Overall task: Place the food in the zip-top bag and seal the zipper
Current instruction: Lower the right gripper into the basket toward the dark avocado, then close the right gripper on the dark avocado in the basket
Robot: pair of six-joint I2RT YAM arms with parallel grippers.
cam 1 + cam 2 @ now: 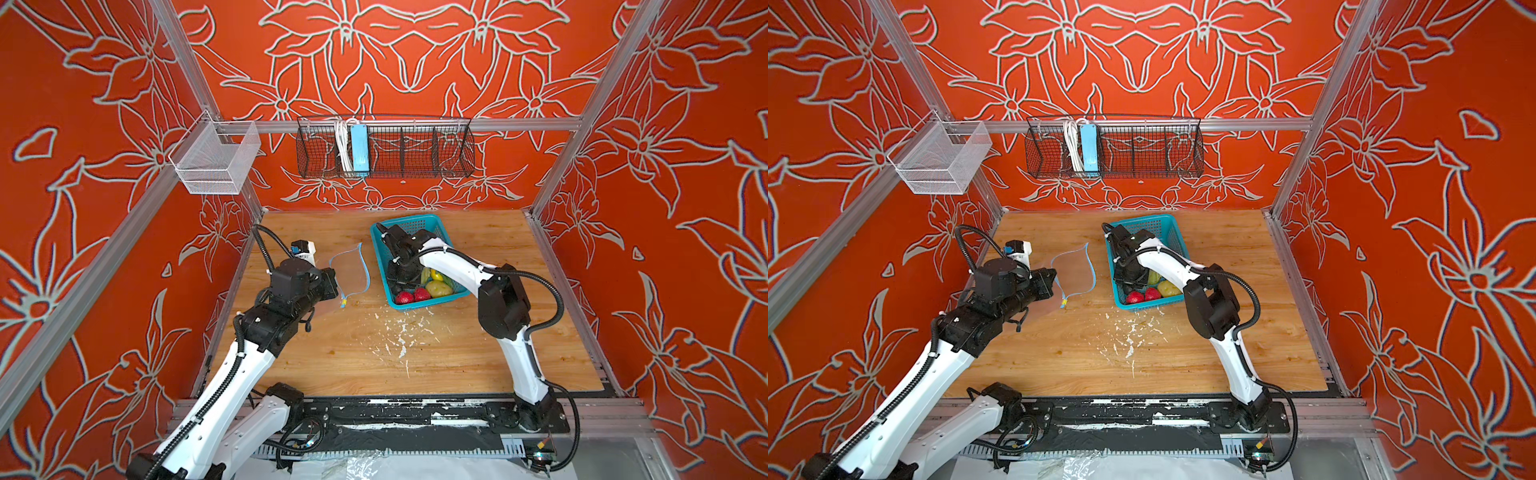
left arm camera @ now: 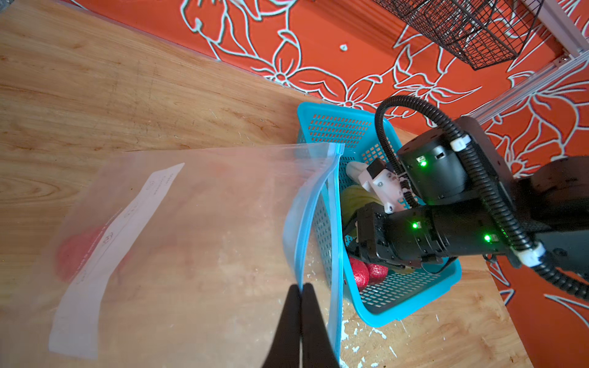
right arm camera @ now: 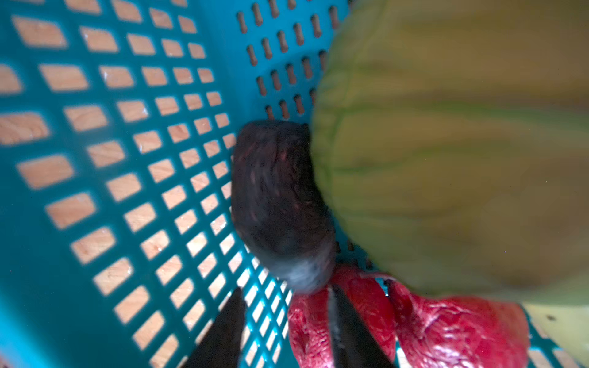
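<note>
Food for the bag, a set of small toy produce, lay heaped at the near end of the teal perforated plastic basket [image 1: 432,300] on the wooden counter [image 1: 457,353]. The right pincer [image 3: 285,288] was down among it with its jaws partly apart, their tips at the narrow end of the dark, rough-skinned avocado [image 3: 280,197], and nothing clamped that I could see. A close on that tapered tip would likely squeeze the avocado out, since it was wedged against the basket wall and under the pale green ribbed cabbage [image 3: 446,159]. One finger also lay over the red, dimpled strawberries [image 3: 446,328], so a lift might drag a neighbour along or tip the light basket. The second risk was the clear, floppy zip-top bag [image 2: 191,239] just beside the basket. The left pincer [image 2: 301,285] was shut on one lip of its thin light-blue zipper [image 2: 335,239], holding the mouth up. The limp film could sag and narrow that mouth before a piece arrived, or slip from so thin a pinch. In both top views the glossy yellow potato [image 1: 438,288] and two strawberries showed beside the arm. A red blur showed through the bag's film; whether it lay inside I could not tell.
</note>
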